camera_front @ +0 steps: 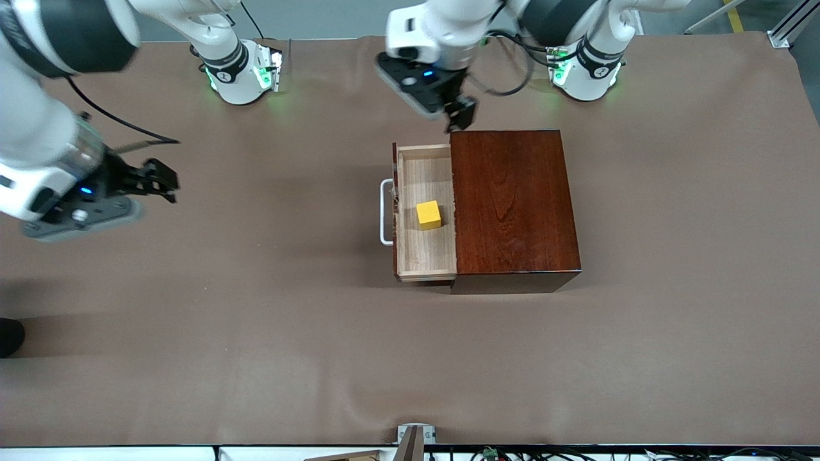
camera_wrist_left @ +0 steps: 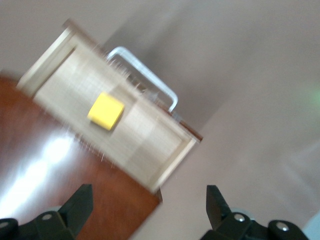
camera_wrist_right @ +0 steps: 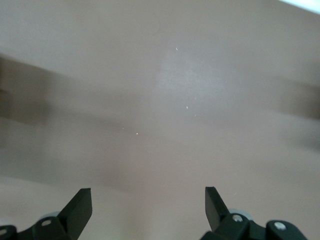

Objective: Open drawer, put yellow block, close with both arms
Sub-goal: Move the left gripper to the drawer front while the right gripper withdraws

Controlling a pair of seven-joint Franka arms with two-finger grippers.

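Observation:
The dark reddish-brown box [camera_front: 512,198] stands mid-table. Its drawer [camera_front: 426,173] is pulled out toward the right arm's end, and the white loop handle [camera_front: 386,212] is free. The yellow block [camera_front: 428,214] lies inside the drawer on the pale wood. My left gripper [camera_front: 460,115] is open and empty, up over the box's corner nearest the robot bases. Its wrist view shows the block [camera_wrist_left: 106,111], the drawer [camera_wrist_left: 150,145], the handle [camera_wrist_left: 150,82] and the left gripper [camera_wrist_left: 147,210]. My right gripper [camera_front: 163,182] is open and empty over bare table toward the right arm's end; in its wrist view the right gripper [camera_wrist_right: 147,210] has only tabletop under it.
The brown table cover [camera_front: 256,320] spreads all round the box. The two arm bases [camera_front: 240,70] [camera_front: 586,70] stand along the edge farthest from the front camera. A small grey fixture [camera_front: 415,438] sits at the edge nearest the camera. A dark object [camera_front: 9,336] shows at the right arm's end.

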